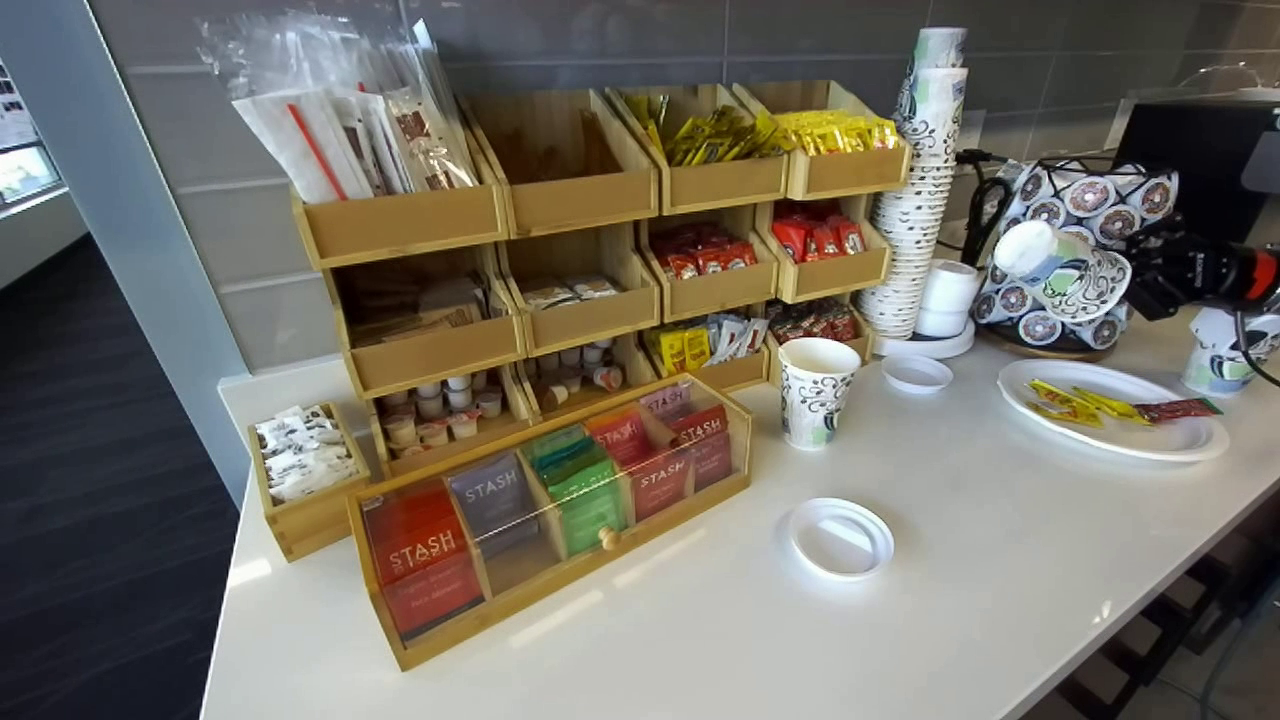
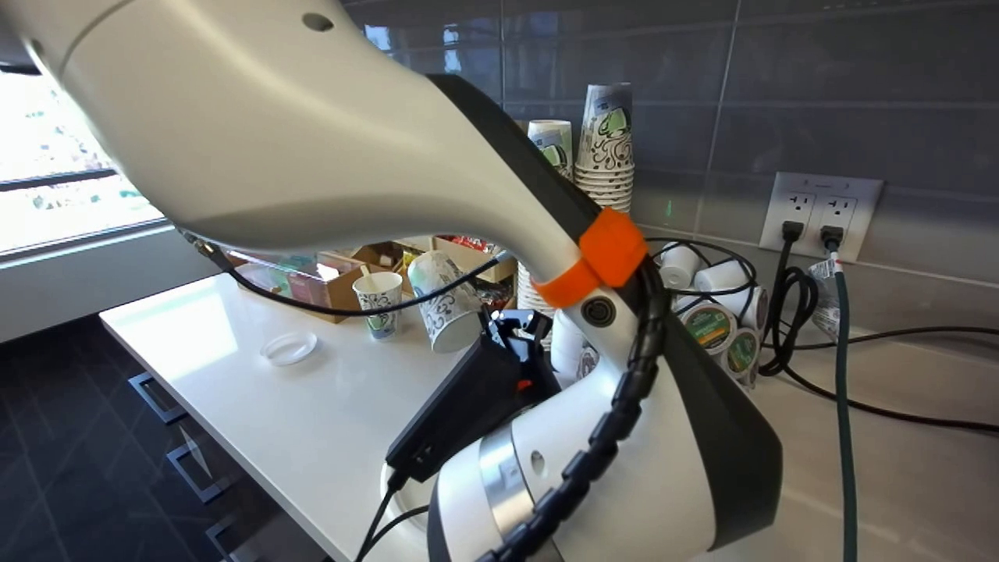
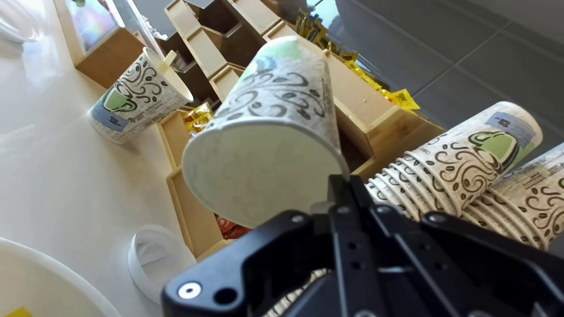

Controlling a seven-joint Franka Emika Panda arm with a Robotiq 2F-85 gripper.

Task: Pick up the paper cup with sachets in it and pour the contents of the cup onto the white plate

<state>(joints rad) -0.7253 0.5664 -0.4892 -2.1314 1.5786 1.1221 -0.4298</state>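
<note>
A patterned paper cup [image 1: 1085,285] hangs above the counter, tilted with its mouth low; it also shows in an exterior view [image 2: 445,304] and in the wrist view [image 3: 282,97]. My gripper [image 3: 343,187] is shut on the cup's rim, one finger inside and one outside. The visible pale inside of the cup shows no sachets. The white plate [image 1: 1180,440] lies on the counter below the gripper. Yellow sachets [image 1: 1065,405] and a dark red sachet [image 1: 1180,408] lie on it. The wrist view shows only the plate's edge [image 3: 57,277] and a yellow sachet corner [image 3: 17,313].
Another paper cup [image 1: 815,400] stands upright with a stick in it. White lids [image 1: 840,540] lie on the counter. Tall cup stacks [image 1: 915,220], a coffee pod rack [image 1: 1040,330], wooden bins [image 1: 580,200] and a tea box [image 1: 560,570] stand along the wall.
</note>
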